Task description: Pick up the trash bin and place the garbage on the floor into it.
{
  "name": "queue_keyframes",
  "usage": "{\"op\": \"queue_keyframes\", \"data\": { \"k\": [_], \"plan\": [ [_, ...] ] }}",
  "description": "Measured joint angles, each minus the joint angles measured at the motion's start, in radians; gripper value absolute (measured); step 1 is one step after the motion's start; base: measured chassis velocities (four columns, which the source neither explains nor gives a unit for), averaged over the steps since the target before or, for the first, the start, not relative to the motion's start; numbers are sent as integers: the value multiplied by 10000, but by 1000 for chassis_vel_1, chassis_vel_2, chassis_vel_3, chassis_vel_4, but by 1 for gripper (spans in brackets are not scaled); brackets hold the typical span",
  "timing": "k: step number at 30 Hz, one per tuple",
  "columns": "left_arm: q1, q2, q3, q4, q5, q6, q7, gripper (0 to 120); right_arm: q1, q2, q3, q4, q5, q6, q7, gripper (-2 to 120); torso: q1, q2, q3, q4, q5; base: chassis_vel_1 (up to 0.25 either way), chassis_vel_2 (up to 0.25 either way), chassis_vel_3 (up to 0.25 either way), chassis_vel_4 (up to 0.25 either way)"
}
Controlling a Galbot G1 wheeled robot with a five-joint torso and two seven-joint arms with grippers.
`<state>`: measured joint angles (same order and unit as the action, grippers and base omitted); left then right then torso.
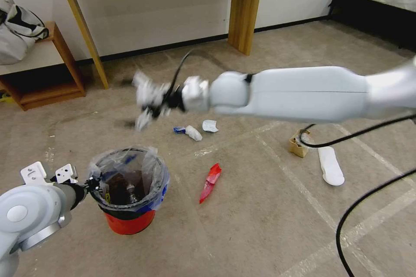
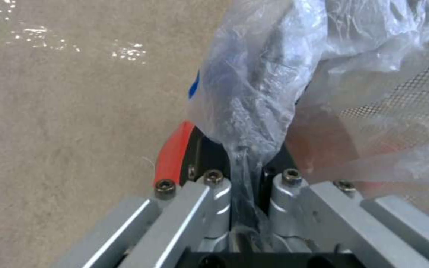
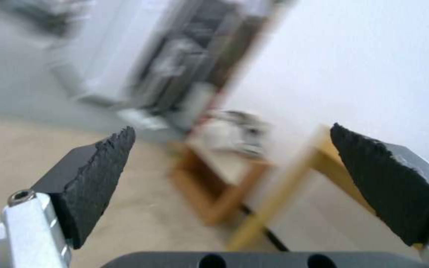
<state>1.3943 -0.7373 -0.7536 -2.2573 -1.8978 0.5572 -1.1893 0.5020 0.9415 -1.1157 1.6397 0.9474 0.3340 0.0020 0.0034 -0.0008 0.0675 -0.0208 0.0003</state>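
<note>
Here, the trash bin (image 1: 130,190) on the floor (image 1: 260,225) is pinched at its rim through the soft, slippery liner by the left end effector (image 1: 93,183), while the right end effector (image 1: 149,106), spread empty, swings fast through the air.

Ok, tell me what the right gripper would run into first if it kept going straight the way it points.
Probably the low wooden shelf with the bag on it; between the open right gripper and that, nothing intervenes, though depth is unclear.
</note>
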Motion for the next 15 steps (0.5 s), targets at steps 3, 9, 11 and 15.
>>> {"op": "queue_keyframes", "data": {
  "k": [3,9,11,15],
  "plan": [
    [-40,67,-20,3,-142,-54,-17,4,-1818,-1202,2053,560,15,-199,714,100,0,0,1,6,3,0,0,0,0],
    [-49,-27,-2,21,-233,-97,-25,4,-6634,-3311,6317,851,-635,-130,1835,100,0,0,2,0,12,0,0,0,0],
    [-21,-161,1,41,-216,-100,6,4,-8956,-3799,8059,829,-1215,129,2313,100,-1,0,-1,-13,-1,0,0,0,0],
    [104,-346,-93,-13,-122,-99,17,4,-10370,-3787,8922,846,-1512,360,2973,100,-1,0,1,-2,4,0,0,0,0]
  ]
}}
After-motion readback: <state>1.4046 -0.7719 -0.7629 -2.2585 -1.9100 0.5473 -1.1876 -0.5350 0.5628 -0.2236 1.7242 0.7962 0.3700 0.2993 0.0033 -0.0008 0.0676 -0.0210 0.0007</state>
